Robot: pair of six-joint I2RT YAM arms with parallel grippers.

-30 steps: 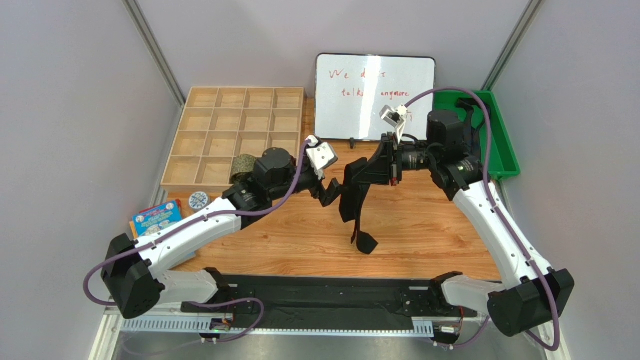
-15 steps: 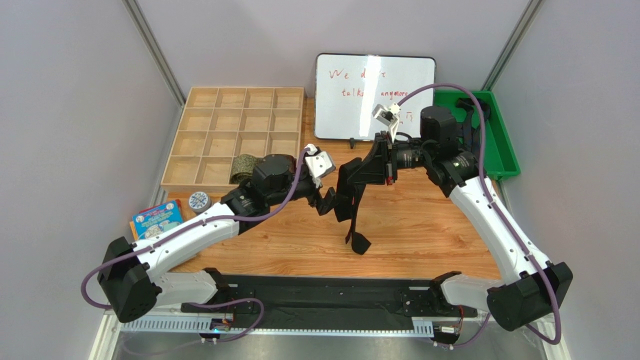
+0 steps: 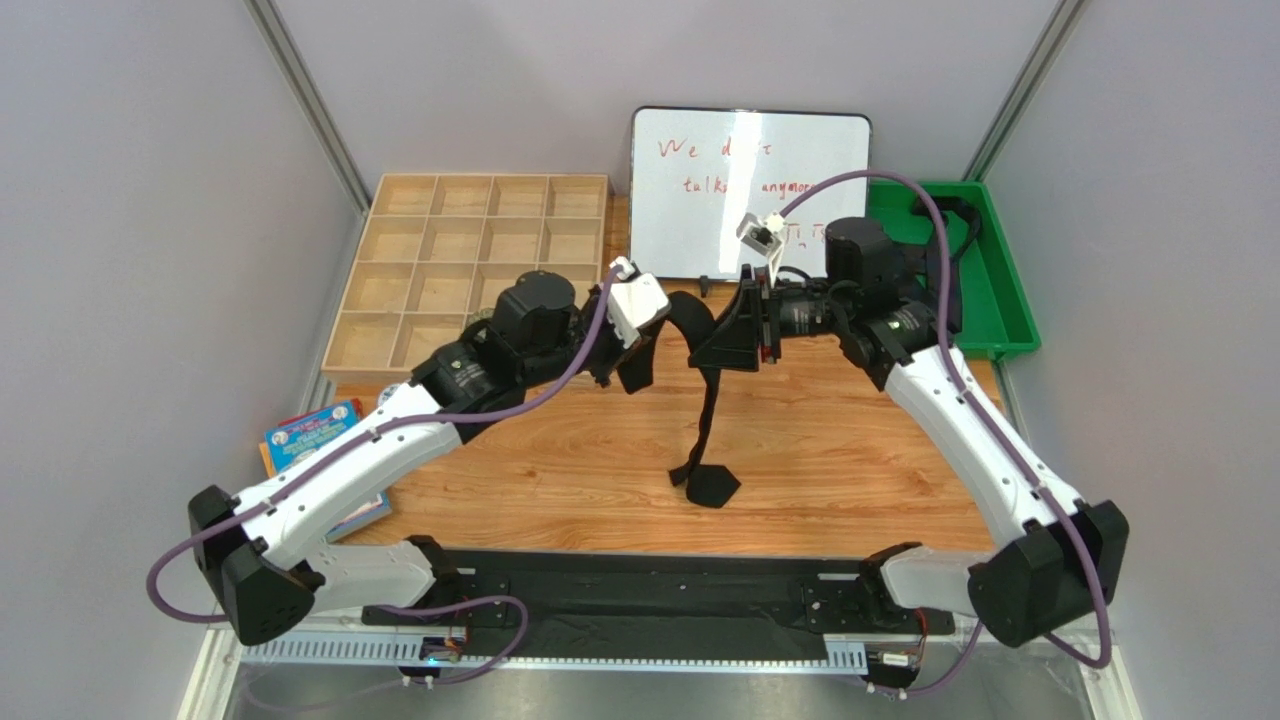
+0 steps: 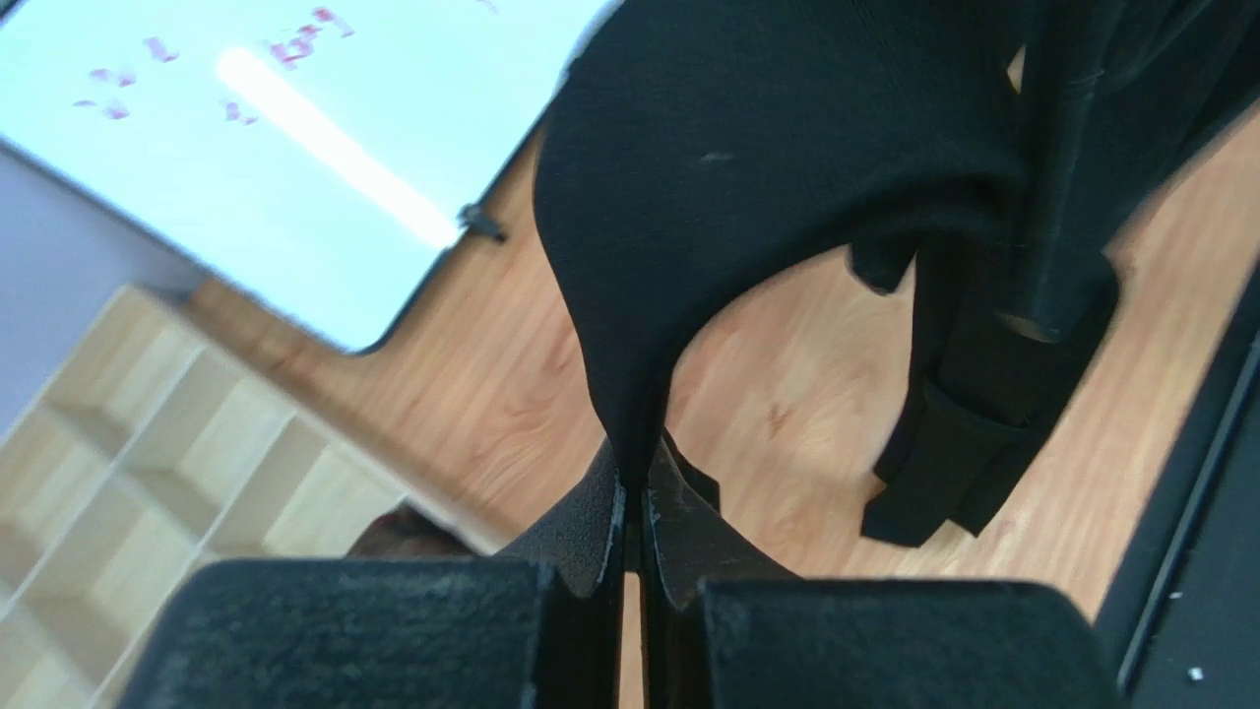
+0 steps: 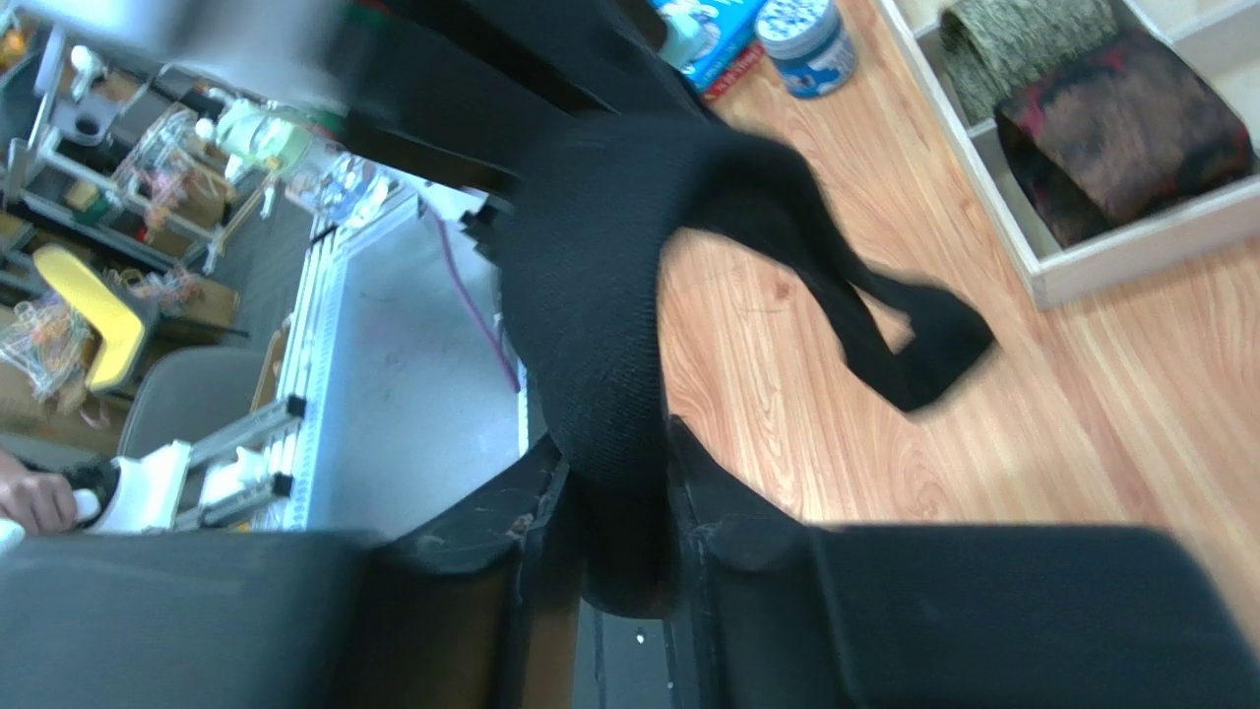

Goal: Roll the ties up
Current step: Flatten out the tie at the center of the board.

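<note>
A black tie (image 3: 703, 413) hangs in the air over the wooden table, its lower end (image 3: 706, 483) near the boards. My left gripper (image 3: 639, 357) is shut on the tie's upper part; in the left wrist view the fabric (image 4: 769, 177) is pinched thin between the tips of that gripper (image 4: 636, 510). My right gripper (image 3: 727, 323) faces it from the right. Its jaws (image 5: 614, 461) stand parted, with a thick fold of the tie (image 5: 592, 296) still lying between them. An olive-green rolled tie (image 5: 1021, 42) and a dark reddish-brown one (image 5: 1124, 133) sit in a tray compartment.
A wooden compartment tray (image 3: 451, 225) stands at the back left, a whiteboard (image 3: 748, 188) at the back middle, a green bin (image 3: 1004, 293) at the back right. A colourful booklet (image 3: 308, 435) and a round tin (image 5: 811, 33) lie by the left arm. A black metal base rail (image 3: 646, 593) runs along the near edge.
My left gripper has shut on the tie and risen toward the back. The right gripper's jaws have parted. The tie's hanging end has swung a little left.
</note>
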